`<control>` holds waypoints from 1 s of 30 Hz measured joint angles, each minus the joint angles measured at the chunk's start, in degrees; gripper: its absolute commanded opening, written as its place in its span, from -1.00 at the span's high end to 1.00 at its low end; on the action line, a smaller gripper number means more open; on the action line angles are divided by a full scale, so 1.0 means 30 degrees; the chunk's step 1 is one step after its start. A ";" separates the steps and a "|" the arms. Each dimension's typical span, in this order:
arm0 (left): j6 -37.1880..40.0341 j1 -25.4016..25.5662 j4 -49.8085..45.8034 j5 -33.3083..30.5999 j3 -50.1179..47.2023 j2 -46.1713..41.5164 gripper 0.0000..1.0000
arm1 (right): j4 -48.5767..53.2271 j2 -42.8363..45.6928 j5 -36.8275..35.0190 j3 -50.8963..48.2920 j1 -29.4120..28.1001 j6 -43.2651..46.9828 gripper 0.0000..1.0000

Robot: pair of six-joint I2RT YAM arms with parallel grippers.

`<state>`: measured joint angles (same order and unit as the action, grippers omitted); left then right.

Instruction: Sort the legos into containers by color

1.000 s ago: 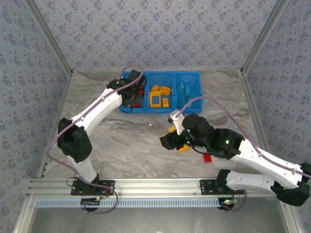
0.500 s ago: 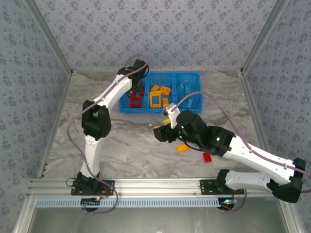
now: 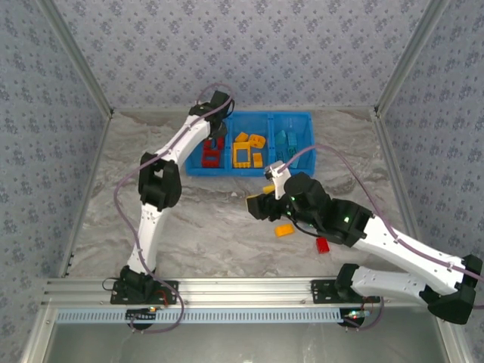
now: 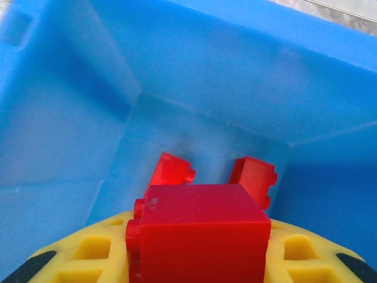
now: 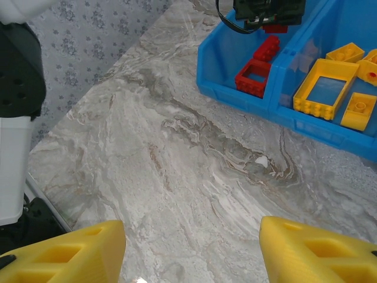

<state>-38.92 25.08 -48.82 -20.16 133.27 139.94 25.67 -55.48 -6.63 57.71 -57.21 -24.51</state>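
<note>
Yellow fingers (image 4: 82, 259) of the left gripper (image 4: 200, 265) pinch a red brick (image 4: 203, 227) from both sides, its studs facing left, above the floor of the left compartment (image 4: 188, 132) of the blue bin (image 4: 224, 53). Two more red bricks (image 4: 254, 177) lie just beneath it, and whether it touches them cannot be told. Seen from overhead, the white left arm (image 3: 178, 147) reaches across the marble table (image 3: 204, 219) to the bin's left end.

The right gripper (image 5: 191, 236) hangs over bare marble in front of the bin, its yellow fingers (image 5: 321, 253) spread wide with nothing between them. Beyond it, a red open frame (image 5: 253, 78) and a red block (image 5: 266, 48) rest in the left compartment. A yellow frame (image 5: 324, 88) and smaller yellow bricks (image 5: 359, 111) lie in the middle compartment (image 5: 306, 53), and teal bricks (image 3: 281, 138) sit in the right compartment (image 3: 302, 130). An orange brick (image 3: 283, 230) and a small red piece (image 3: 323, 244) lie loose on the table beside the right arm (image 3: 393, 242), well apart from the bin
</note>
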 measured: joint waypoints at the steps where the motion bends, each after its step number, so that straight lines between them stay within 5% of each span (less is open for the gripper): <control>1: 0.0117 -0.0117 0.0182 0.0219 0.0109 0.0219 0.29 | 0.0000 0.0073 0.0051 -0.0073 0.0124 -0.0029 -0.29; 18: 0.1814 -0.0969 0.1151 0.2900 0.0663 0.0758 -0.33 | 0.0095 0.0750 0.1144 -0.1100 0.1239 -0.0386 -0.35; 30: 0.2040 -0.0692 0.0568 0.2798 0.0277 -0.0546 -0.34 | -0.1224 -0.0838 0.1231 -0.0452 -0.0634 0.2251 -0.42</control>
<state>-32.80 23.00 -47.11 -11.77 134.10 138.30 22.00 -58.00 -2.94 56.36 -59.11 -17.76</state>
